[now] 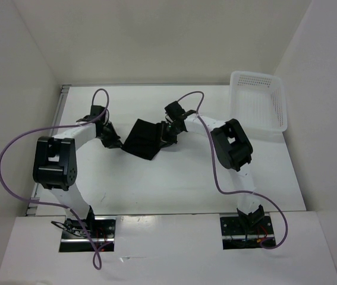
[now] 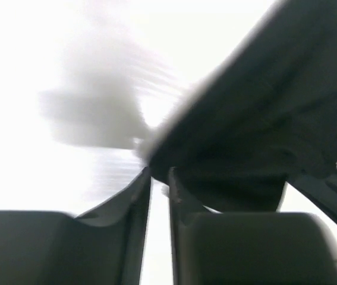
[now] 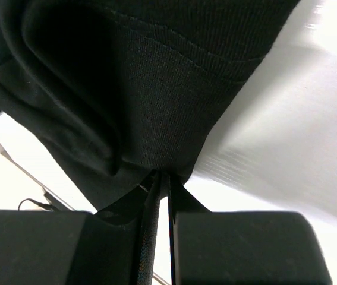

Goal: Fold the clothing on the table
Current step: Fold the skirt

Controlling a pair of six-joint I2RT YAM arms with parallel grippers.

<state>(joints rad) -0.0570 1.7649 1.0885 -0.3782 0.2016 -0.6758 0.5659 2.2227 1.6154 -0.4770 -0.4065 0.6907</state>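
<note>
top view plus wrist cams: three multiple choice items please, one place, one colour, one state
1. Where on the table is the basket? A far right corner; B near left corner; C centre.
2. What colour is the clothing? A white; B black; C red.
3. What is the right gripper doing? A hanging wide open over the basket; B closed on the clothing's edge; C gripping a cable.
Answers: 1 A, the top view shows it far right; 2 B, the fabric is black in every view; 3 B, fabric is drawn in between its fingertips.
</note>
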